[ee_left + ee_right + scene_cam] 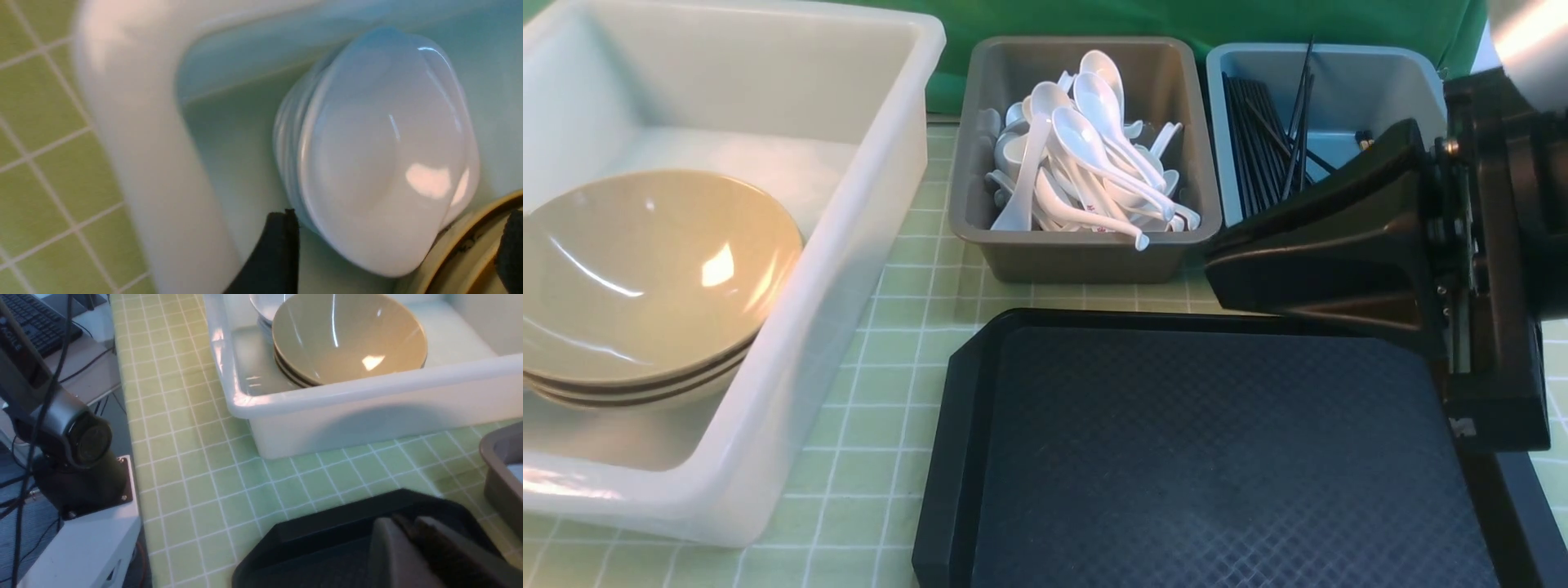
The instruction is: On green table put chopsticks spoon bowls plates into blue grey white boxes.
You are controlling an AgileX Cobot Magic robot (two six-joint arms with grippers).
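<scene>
The white box (849, 269) holds a stack of tan bowls (645, 278). In the left wrist view a stack of white plates (380, 151) lies in it beside a tan bowl's rim (461, 245). My left gripper (396, 249) is open and empty just above them, one finger near the plates and the other over the bowl; it is out of the front view. The grey box (1086, 253) is full of white spoons (1086, 147). The blue box (1339, 73) holds black chopsticks (1266, 139). My right gripper (1213, 261) is shut and empty, above the black tray's far edge.
The black tray (1217, 457) lies at the front middle and shows nothing on it. It also shows in the right wrist view (310, 547). The grey and blue boxes stand behind it, the white box to its left. The left arm's base (77, 457) stands off the table's left edge.
</scene>
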